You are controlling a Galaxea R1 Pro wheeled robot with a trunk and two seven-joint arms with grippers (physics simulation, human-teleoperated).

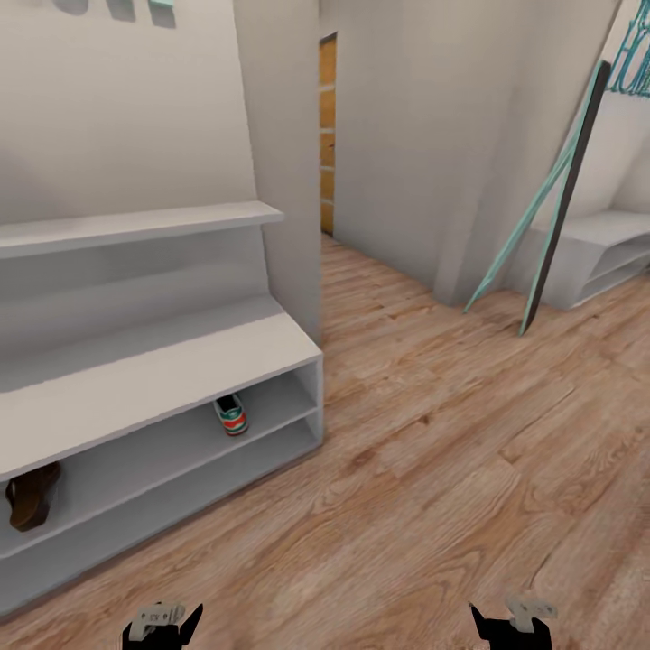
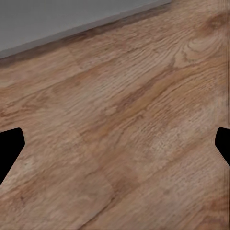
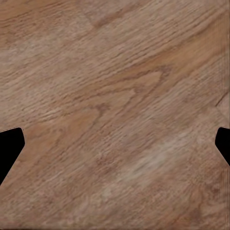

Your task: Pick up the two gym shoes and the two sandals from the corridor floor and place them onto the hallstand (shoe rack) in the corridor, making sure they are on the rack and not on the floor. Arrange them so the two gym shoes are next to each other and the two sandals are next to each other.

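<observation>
Two shoes are seen on the hallstand's (image 1: 135, 388) upper shelf: a gym shoe (image 1: 232, 414) near its right end, a sandal (image 1: 32, 496) toward its left. Both grippers, left (image 2: 115, 143) and right (image 3: 115, 143), are held spread, empty, over the corridor floor (image 1: 433, 451).

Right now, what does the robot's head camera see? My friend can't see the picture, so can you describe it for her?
A pale-grey hallstand stands at the left on a wood-plank corridor floor, with one gym shoe and one brown sandal on its upper open shelf. The left gripper and right gripper hang open and empty at the bottom edge. A teal-edged board leans against the far wall.
</observation>
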